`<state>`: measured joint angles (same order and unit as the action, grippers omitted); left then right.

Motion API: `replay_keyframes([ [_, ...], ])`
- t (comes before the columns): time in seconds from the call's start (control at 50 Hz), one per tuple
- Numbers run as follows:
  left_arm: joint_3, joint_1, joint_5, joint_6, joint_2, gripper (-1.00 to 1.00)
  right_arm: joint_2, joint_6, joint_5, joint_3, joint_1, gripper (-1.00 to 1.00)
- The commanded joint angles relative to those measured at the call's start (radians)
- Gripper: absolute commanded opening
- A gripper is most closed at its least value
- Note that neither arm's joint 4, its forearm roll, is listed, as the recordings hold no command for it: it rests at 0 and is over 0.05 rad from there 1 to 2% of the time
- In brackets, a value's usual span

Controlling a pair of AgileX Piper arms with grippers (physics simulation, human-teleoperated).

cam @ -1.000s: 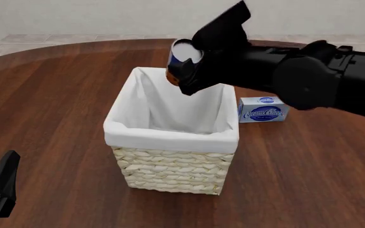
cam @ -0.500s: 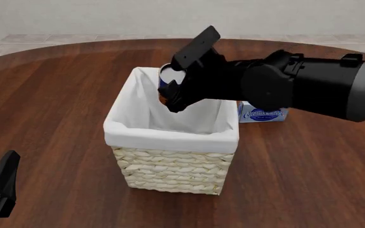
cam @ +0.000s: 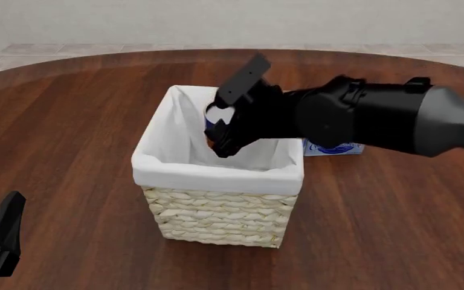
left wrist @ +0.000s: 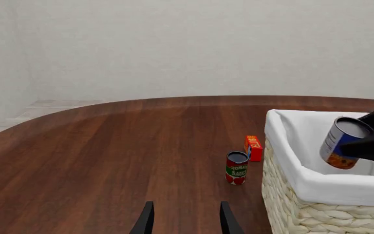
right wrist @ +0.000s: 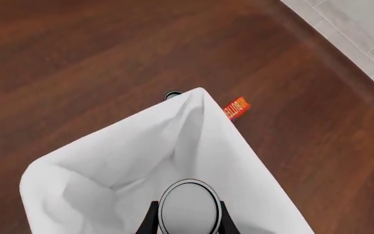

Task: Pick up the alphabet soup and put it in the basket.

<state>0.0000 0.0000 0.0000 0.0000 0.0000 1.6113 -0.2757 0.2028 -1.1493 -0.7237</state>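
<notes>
The right gripper (cam: 220, 128), at the center of the front view, holds the alphabet soup (cam: 217, 118) over the open mouth of the basket (cam: 215, 208), its jaws pinching the can by its sides. The can sits tilted, its pale flat top turned toward the upper right of the frame, its lower end dipping below the level of the white liner folded over the rim. In the right wrist view the can (right wrist: 189, 208) shows at the bottom center, a finger (right wrist: 152, 220) on either side, with the liner's white hollow beyond it.

The step in hand looks to be lowering the can into the basket. Done well, the release would mean letting go only once the can is clear of the liner's fold and over the middle of the hollow, since a tilted can dropped near the wall could catch the cloth or roll against it.

The left gripper (left wrist: 185, 220) waits at the bottom of its own view, jaws spread and holding nothing. Also on the table (cam: 70, 121): a tomato sauce can (left wrist: 236, 167) and a small red box (left wrist: 253, 147) just beside the basket, and a blue-and-white box (cam: 335, 147) half hidden behind the right arm.
</notes>
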Motion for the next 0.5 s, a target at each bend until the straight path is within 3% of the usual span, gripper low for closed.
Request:
replay_keyframes([
  [0.02,0.0,0.0,0.0,0.0,0.0,1.0,0.02,0.012,0.005,0.005,0.001,-1.0],
  [0.5,0.0,0.0,0.0,0.0,0.0,1.0,0.054,-0.001,0.003,0.008,0.021,-1.0],
])
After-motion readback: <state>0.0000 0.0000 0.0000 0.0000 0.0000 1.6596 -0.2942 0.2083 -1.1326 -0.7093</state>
